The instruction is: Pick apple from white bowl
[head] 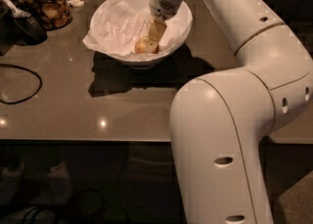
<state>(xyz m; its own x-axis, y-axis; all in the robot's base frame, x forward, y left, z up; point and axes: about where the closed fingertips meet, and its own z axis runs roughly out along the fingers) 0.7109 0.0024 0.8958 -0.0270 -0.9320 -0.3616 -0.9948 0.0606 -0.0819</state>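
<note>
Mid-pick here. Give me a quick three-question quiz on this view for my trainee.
1. True or false: the apple sits outside the white bowl.
2. Where is the gripper? A) down inside the bowl, at the apple; B) raised well above the bowl's rim; C) away from the bowl altogether.
3. Fill in: the bowl is lined with crumpled white ____.
Key: 1 false; 2 A; 3 paper.

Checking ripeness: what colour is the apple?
Apple: reddish-orange, pale patch; camera view. Pincer at it in bowl.
</note>
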